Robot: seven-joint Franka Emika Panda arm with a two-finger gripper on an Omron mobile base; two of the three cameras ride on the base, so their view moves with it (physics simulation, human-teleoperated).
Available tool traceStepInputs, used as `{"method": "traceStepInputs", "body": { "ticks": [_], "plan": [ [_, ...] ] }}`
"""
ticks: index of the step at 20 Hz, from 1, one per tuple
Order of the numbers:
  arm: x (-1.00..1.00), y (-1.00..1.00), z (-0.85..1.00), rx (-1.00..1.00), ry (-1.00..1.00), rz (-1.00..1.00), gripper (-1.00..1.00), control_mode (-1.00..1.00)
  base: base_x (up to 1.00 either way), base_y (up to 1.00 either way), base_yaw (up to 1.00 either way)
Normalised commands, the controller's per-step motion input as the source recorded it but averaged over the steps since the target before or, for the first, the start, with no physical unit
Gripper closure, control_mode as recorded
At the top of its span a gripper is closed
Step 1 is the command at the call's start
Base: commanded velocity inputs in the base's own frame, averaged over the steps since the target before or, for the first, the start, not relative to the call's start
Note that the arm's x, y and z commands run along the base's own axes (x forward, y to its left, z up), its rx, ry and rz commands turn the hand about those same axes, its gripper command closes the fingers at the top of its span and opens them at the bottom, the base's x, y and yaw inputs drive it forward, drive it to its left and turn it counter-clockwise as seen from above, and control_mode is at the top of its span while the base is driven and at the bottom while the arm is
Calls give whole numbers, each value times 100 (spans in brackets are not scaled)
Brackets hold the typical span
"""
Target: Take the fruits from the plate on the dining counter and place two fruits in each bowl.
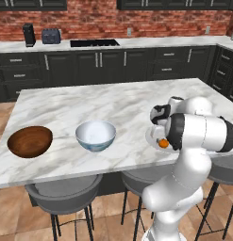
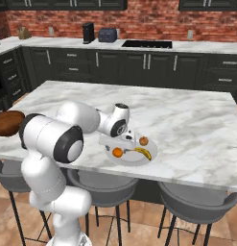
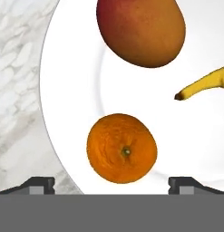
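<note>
On the white marble dining counter point(image 2: 187, 120) lies the pale plate point(image 2: 132, 162) with three fruits: an orange point(image 2: 117, 152), a red-orange fruit point(image 2: 143, 141) and a yellow banana point(image 2: 143, 153). My gripper point(image 2: 128, 140) hangs just above the plate, open and holding nothing. In the hand view the orange point(image 3: 122, 148) sits between and just ahead of the fingertips point(image 3: 41, 185), with the red-orange fruit point(image 3: 140, 29) beyond it and the banana point(image 3: 204, 84) to the right on the plate point(image 3: 72, 90). The dark wooden bowl point(image 1: 29, 141) and the white-blue bowl point(image 1: 95, 135) stand to the left; both look empty.
Grey stools point(image 1: 66, 190) stand under the counter's near edge point(image 1: 66, 172). Along the brick wall runs a light counter point(image 1: 137, 43) with a toaster point(image 1: 51, 36), a dark appliance point(image 1: 29, 35) and a black cooktop. Bare marble lies between the bowls and the plate.
</note>
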Motion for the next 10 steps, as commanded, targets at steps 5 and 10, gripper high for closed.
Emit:
{"method": "traceStepInputs", "body": {
  "ticks": [5, 10],
  "plan": [
    [18, -2, -26, 2, 7, 0, -100, -100, 0, 0, 0],
    [4, 0, -24, 1, 4, 0, 100, -100, 0, 0, 0]
  ]
}}
